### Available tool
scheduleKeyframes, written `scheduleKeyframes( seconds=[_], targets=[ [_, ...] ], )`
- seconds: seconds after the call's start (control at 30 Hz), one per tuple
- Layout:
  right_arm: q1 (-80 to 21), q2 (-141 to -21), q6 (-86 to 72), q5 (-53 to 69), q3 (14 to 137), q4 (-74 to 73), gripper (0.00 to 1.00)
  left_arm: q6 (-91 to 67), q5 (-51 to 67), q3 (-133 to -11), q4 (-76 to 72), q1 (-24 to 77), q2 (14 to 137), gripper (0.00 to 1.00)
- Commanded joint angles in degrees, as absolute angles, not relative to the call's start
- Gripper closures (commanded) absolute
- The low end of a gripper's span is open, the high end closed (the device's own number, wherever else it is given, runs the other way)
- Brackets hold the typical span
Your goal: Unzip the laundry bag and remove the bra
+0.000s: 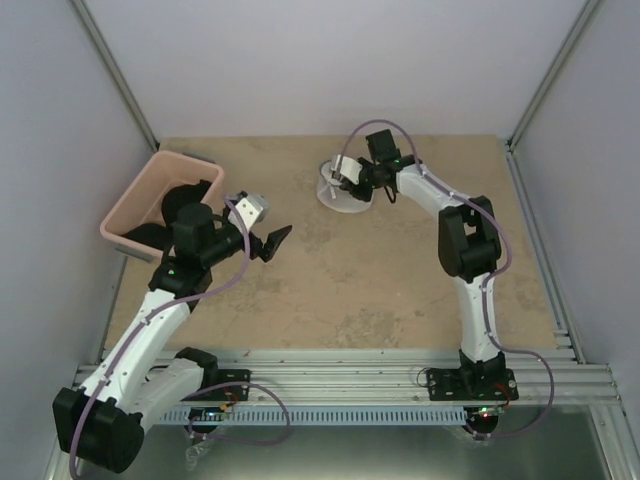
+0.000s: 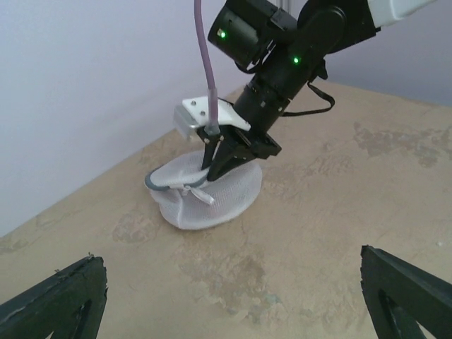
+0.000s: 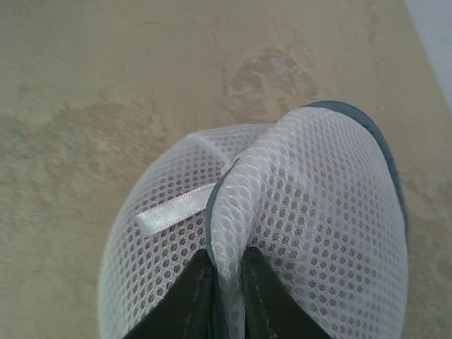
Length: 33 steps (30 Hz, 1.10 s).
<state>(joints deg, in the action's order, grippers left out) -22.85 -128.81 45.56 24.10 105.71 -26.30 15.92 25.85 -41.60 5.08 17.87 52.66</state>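
1. Right wrist camera first, and we are sitting right on the laundry bag (image 3: pixel 318 233). White mesh fills the frame, the dark zipper rim (image 3: pixel 385 152) curves round the lid, and a white ribbon tab (image 3: pixel 169 212) lies flat beside a raised fold.
2. The right gripper (image 3: pixel 224 265) is clamped on that fold at the lid's edge, its fingers (image 3: pixel 187 300) pressed tight with only mesh between them. We read this as a hold to peel the lid up, or to keep the soft fabric taut.
3. From the left wrist camera the bag sits squat on the table (image 1: pixel 400 290), and the rim looks lifted off the body on one side. We cannot tell how far the zipper has run.
4. No bra for us yet: nothing red shows through the mesh in any view. We judge it is inside the bag.
5. Overhead, the bag lies at the far middle of the table, under the right arm's reach and well apart from the other arm.
6. The left gripper (image 1: pixel 272 243) hangs above the table with its jaws spread wide, holding nothing and pointing toward the bag. We take it as waiting to steady the bag or to take the bra.
7. Just beside that arm stands the pink bin (image 1: pixel 140 185) with dark garments (image 1: pixel 190 195) in it, apart from the bag and no part of this job.
8. One worry: the bag looks light and floppy, so a pull on the lid may drag the whole thing along instead of opening it.
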Motion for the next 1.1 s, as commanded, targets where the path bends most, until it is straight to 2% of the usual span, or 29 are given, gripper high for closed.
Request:
scheduleKeyframes(
  seconds=[0.0,0.1,0.2,0.33,0.43,0.53,0.67,0.8,0.93,1.0,1.07],
  targets=[
    [-25.00,-120.92,50.13,21.55,101.95,-31.64,0.94,14.54,26.92,-40.38,3.72,18.11,50.18,0.01],
    [-27.49,-110.66,55.14,23.12,87.63,-27.18,0.99,22.24,30.64,-37.13,6.62,18.41,49.82,0.01],
    [-30.11,-99.40,61.85,28.68,73.61,-22.42,0.99,29.41,29.05,-36.43,11.50,20.59,51.53,0.05],
    [-35.90,-88.92,65.11,30.11,61.85,-17.84,1.00,41.05,28.20,-36.68,18.45,24.23,52.53,0.09],
    [-41.60,-85.68,64.34,31.21,58.37,-17.69,0.99,45.73,28.16,-35.95,20.58,25.90,51.95,0.15],
    [-43.49,-82.86,63.35,35.26,55.23,-12.77,1.00,44.31,29.02,-34.38,21.79,27.21,51.86,0.29],
    [-43.83,-82.77,62.23,36.70,55.41,-10.68,1.00,46.85,33.25,-32.23,27.88,27.51,51.22,0.33],
    [-44.59,-83.44,63.83,36.52,55.46,-10.41,0.99,45.59,30.78,-30.29,26.29,27.51,51.02,0.39],
    [-45.32,-83.57,63.98,36.47,54.71,-9.21,1.00,42.31,28.53,-29.27,21.12,27.44,51.78,0.59],
    [-45.30,-83.19,63.92,36.56,54.03,-8.24,1.00,43.23,28.13,-28.45,20.09,27.51,52.03,0.64],
    [-45.30,-82.83,64.03,36.37,53.72,-7.88,0.99,43.74,27.97,-27.83,19.48,27.51,52.02,0.73]
  ],
)
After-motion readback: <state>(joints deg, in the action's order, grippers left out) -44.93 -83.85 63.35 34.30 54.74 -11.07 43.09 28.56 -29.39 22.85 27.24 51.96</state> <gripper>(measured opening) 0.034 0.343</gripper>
